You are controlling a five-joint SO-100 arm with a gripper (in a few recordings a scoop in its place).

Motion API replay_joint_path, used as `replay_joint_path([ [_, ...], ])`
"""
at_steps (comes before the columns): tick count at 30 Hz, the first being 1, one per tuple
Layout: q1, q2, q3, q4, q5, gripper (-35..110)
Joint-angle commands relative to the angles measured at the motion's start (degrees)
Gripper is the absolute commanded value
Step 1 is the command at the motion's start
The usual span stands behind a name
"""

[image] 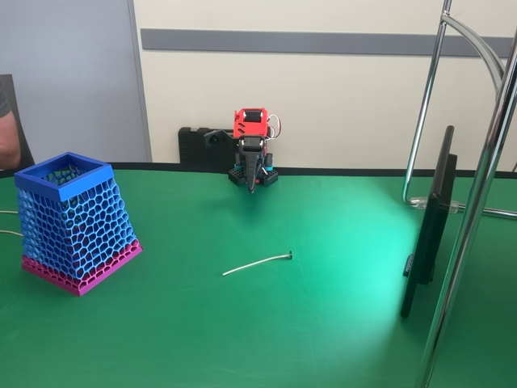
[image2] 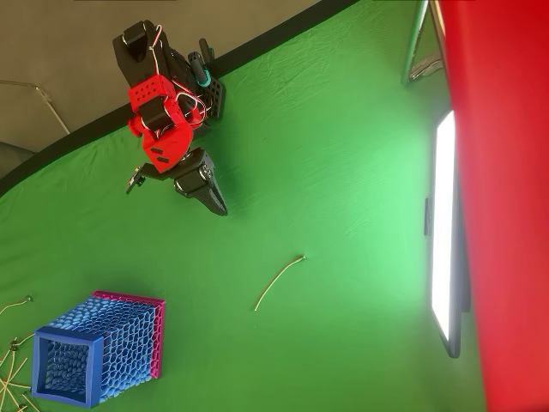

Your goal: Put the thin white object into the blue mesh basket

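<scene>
The red-and-black arm [image: 252,141] sits folded at its base, its tool [image: 252,186] pointing downward, fingers together, holding nothing.

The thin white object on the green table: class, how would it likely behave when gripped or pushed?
The thin white object is very slender, so probably light and apt to slide when nudged. Its gentle curve suggests some flex. Lying flat on the table, it may be hard to pinch.

Matt green cloth table [image: 323,323]; plastic-looking blue mesh basket [image: 77,222]; glossy chrome metal stand [image: 477,202].
</scene>
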Motion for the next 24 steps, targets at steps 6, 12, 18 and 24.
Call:
replay_joint_path([
  [6,-0.2,0.4,0.4,0.7,0.3,1],
  [12,-0.2,0.4,0.4,0.7,0.4,1],
  [18,-0.2,0.4,0.4,0.7,0.7,1],
  [24,0.2,-0.5,-0.1,0.9,0.0,1],
])
